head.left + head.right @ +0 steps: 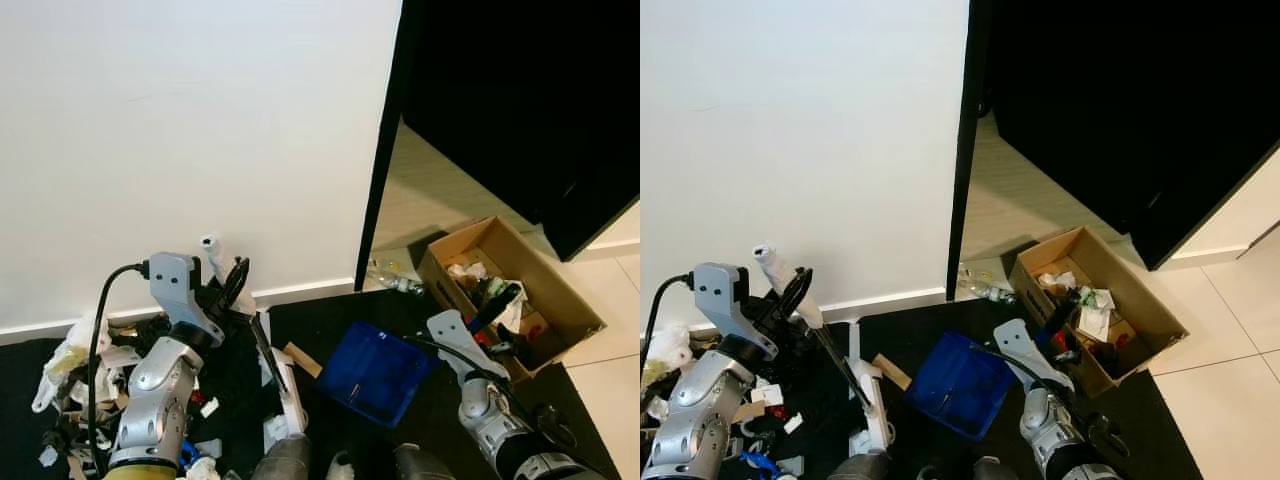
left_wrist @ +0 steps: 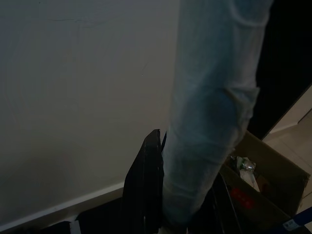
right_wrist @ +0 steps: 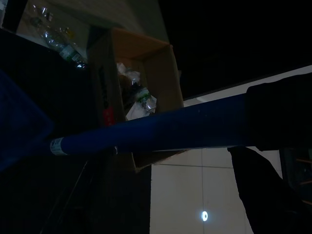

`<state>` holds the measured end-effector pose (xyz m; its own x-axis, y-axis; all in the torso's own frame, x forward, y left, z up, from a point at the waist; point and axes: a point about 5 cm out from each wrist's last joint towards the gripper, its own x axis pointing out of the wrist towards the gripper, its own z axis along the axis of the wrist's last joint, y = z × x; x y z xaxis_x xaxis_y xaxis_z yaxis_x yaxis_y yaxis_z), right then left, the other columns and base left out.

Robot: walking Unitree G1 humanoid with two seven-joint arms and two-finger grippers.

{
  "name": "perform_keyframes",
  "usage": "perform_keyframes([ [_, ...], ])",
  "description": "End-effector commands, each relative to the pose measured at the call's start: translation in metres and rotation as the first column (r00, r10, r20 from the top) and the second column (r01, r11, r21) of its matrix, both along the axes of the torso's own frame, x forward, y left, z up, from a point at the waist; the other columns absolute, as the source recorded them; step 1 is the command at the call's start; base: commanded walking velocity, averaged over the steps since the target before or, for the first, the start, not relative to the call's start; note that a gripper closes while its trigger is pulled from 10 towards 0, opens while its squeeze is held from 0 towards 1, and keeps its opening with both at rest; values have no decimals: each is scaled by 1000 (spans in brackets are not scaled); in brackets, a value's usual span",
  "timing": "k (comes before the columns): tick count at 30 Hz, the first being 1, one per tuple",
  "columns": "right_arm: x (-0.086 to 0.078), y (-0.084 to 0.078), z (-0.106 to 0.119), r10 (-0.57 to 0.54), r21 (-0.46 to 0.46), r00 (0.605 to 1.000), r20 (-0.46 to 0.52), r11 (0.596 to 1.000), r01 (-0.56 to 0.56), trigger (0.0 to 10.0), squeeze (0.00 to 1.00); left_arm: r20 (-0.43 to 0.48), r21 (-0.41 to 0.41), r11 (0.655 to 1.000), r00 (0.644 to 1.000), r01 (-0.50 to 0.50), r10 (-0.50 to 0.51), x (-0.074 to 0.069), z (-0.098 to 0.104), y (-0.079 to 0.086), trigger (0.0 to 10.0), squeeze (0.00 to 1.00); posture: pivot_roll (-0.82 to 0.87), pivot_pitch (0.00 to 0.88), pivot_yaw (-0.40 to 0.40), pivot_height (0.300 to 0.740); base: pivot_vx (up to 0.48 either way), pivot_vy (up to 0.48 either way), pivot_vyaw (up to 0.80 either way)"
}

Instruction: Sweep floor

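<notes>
My left gripper (image 1: 228,285) is shut on the white handle (image 1: 212,250) of a broom. The stick slants down to its white head (image 1: 288,398) on the black mat. In the left wrist view the pale handle (image 2: 209,122) runs past a black finger (image 2: 146,185). A blue dustpan (image 1: 375,372) rests on the mat in front of me. My right gripper (image 1: 495,305) is shut on its blue handle (image 3: 156,129), close to the cardboard box. Scraps of white paper and other litter (image 1: 80,370) are heaped on the mat at my left.
An open cardboard box (image 1: 552,273) holding rubbish stands at the right on pale tiles. A clear plastic bottle (image 1: 395,282) lies by the dark door edge (image 1: 380,180). The white wall (image 1: 200,130) is close ahead. A cardboard scrap (image 1: 302,360) lies between broom and dustpan.
</notes>
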<state>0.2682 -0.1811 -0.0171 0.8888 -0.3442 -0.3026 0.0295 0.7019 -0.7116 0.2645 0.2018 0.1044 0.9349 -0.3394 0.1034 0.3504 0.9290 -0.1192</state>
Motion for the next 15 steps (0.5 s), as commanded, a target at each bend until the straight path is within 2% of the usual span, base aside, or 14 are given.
perform_keyframes([
  [1, -5, 0, -5, -7, 3, 1000, -23, 1000, 7, 10000, 0, 20, -13, 1000, 1000, 12, -12, -1, 0, -4, 10000, 8, 216, 132, -11, 740, 0, 0, 0],
  [15, -4, 0, -4, -7, 3, 1000, -22, 1000, 7, 10000, 0, 18, -19, 1000, 1000, 14, -14, -1, 0, -6, 10000, 8, 205, 141, -10, 740, 0, 0, 0],
])
